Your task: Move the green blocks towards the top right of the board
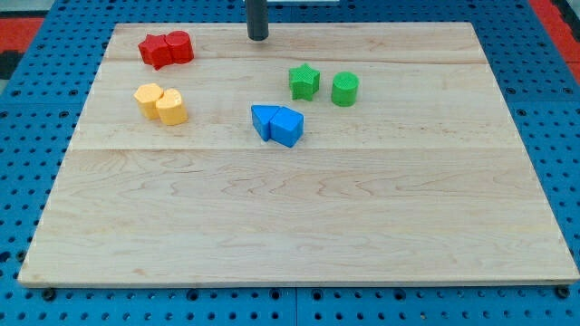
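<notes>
A green star block (pixel 304 81) and a green cylinder block (pixel 344 89) stand side by side, slightly apart, right of centre in the upper part of the wooden board (pixel 299 226). My tip (pixel 258 37) is at the board's top edge near the middle, up and to the left of the green star, touching no block.
Two blue blocks (pixel 278 123) sit together below and left of the green star. Two yellow blocks (pixel 161 102) sit together at the left. Two red blocks (pixel 166 48) sit together at the top left. A blue pegboard (pixel 27 100) surrounds the board.
</notes>
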Tool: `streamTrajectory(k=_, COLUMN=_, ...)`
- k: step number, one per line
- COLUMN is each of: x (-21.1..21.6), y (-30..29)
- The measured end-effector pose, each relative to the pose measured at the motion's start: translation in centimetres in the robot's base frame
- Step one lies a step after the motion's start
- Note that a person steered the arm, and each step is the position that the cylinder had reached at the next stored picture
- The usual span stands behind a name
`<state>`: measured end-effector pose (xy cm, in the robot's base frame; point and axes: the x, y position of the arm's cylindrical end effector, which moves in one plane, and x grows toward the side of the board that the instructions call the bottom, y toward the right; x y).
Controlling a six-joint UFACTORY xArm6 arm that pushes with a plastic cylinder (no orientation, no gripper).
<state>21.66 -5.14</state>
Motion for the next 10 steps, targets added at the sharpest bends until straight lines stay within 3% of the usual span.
streamTrajectory(k=3, x=0.1, y=0.8)
streamTrajectory(k=4, x=1.9, y=2.2)
streamTrajectory(k=5, x=7.4, y=6.1)
streamTrajectory(k=7, x=10.3, y=20.6)
streamTrajectory(k=8, x=13.9, y=25.2)
streamTrajectory(k=9, x=18.2, y=23.7)
streamTrajectory(k=10, x=16.7, y=17.6)
